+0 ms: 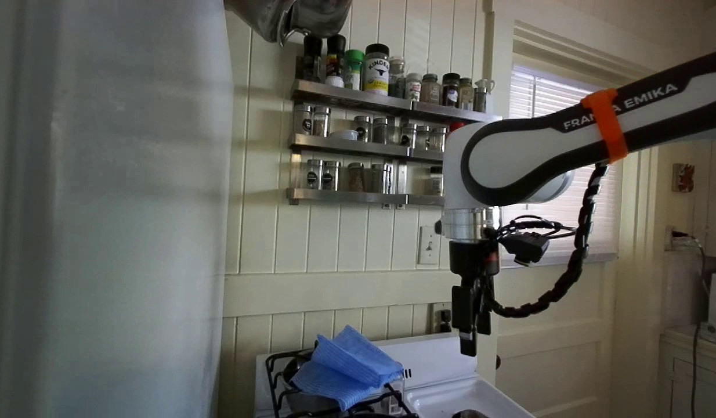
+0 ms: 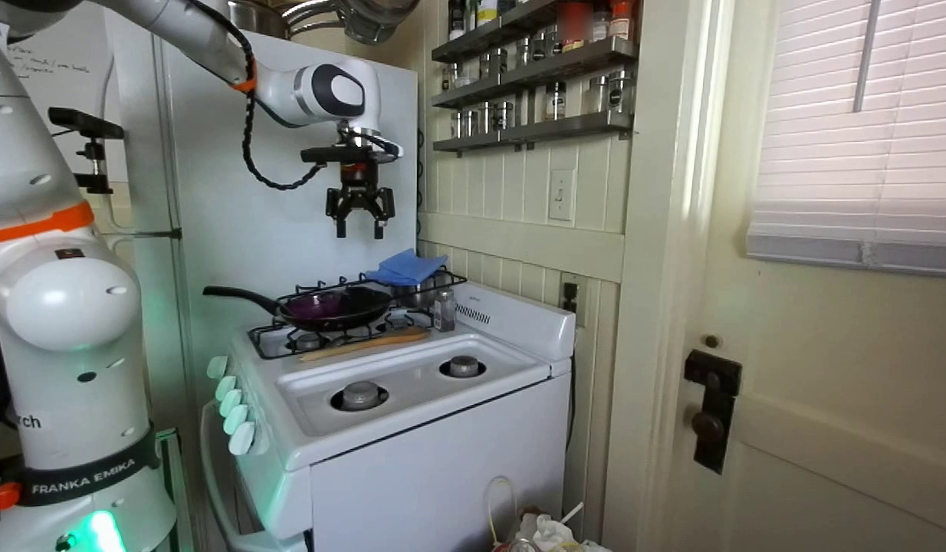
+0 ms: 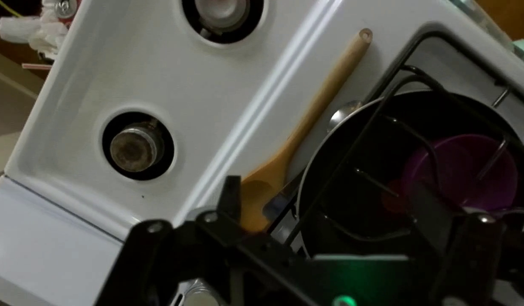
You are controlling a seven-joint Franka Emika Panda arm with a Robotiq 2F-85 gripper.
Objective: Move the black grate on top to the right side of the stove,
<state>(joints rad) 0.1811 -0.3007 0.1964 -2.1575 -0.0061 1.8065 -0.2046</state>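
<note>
The black grate on top (image 2: pixel 320 288) lies over the frying pan (image 2: pixel 350 307) and a metal pot, above a lower grate (image 2: pixel 260 349). Its bars show in the wrist view (image 3: pixel 339 170), and its corner shows in an exterior view (image 1: pixel 271 371). A blue cloth (image 1: pixel 352 368) covers its back part. The right side of the stove (image 2: pixel 412 376) has two bare burners and no grate on it. My gripper (image 2: pixel 359 230) is open and empty, pointing down high above the stove. It also shows in an exterior view (image 1: pixel 476 341) and in the wrist view (image 3: pixel 330 193).
A wooden spoon (image 2: pixel 366 346) lies beside the grates. A glass jar (image 2: pixel 444 310) stands near the pot. A purple round thing (image 3: pixel 461 178) is in the pan. The refrigerator (image 2: pixel 251 192) and the stove's backguard (image 2: pixel 519 318) border the stove. Spice shelves (image 1: pixel 349 194) hang on the wall.
</note>
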